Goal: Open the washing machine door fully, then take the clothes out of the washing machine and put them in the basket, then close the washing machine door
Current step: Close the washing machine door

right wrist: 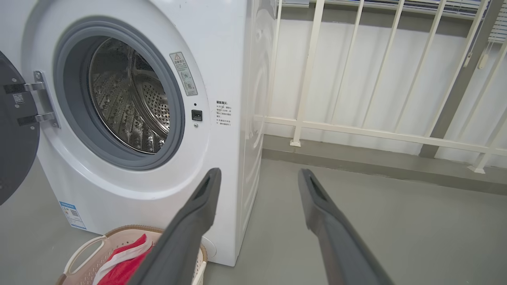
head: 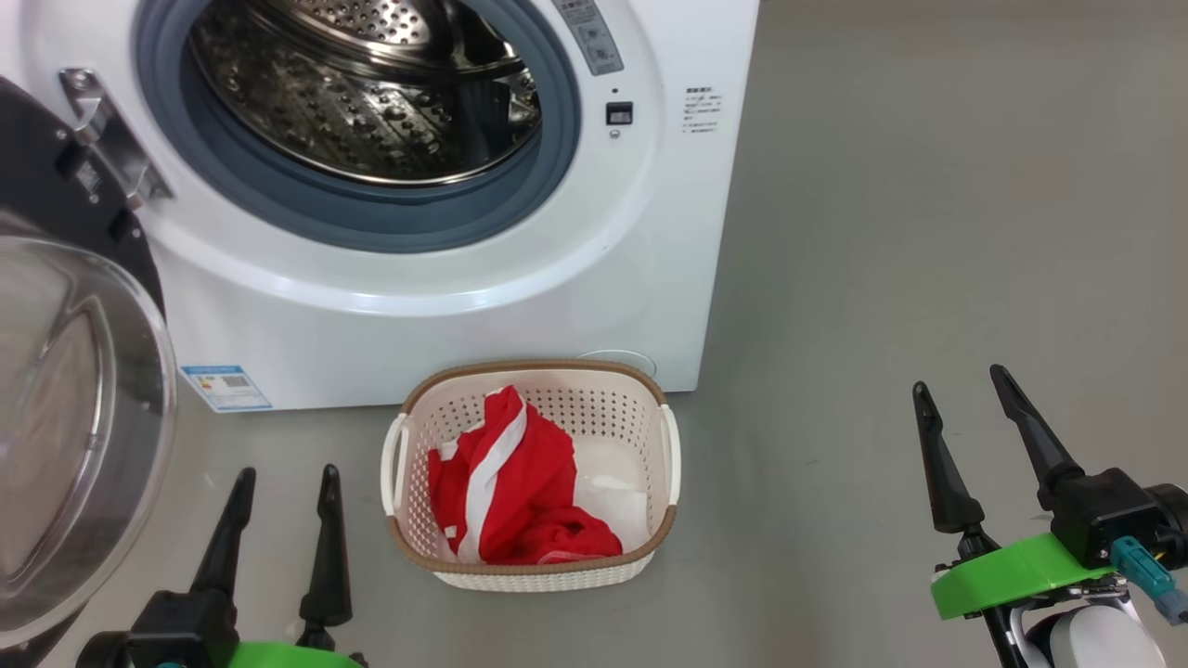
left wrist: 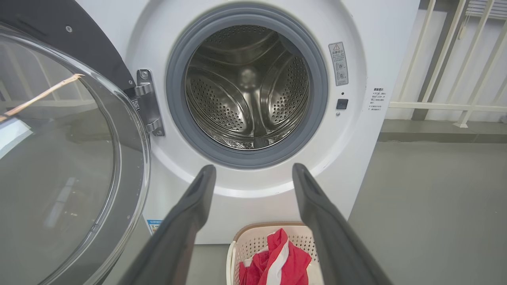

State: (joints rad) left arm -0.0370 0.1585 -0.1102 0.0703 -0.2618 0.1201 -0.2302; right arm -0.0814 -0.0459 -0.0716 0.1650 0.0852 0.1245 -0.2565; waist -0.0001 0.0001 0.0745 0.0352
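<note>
Washing machine door [head: 74,417] hangs wide open on its hinge, at the left of the washing machine [head: 445,306]. Steel drum [head: 371,93] in plain view. Red-and-white clothes [head: 510,492] heaped in the cream basket [head: 534,369], on the grey floor [head: 882,278] just before the machine. Left gripper [head: 288,473] between door and basket, fingers spread wide, holding nothing. Right gripper [head: 958,380] well right of basket, likewise wide and empty.

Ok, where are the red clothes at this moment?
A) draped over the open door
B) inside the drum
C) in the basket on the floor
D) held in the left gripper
C: the clothes lie in the basket on the floor in front of the washing machine, whose drum looks empty.
</note>
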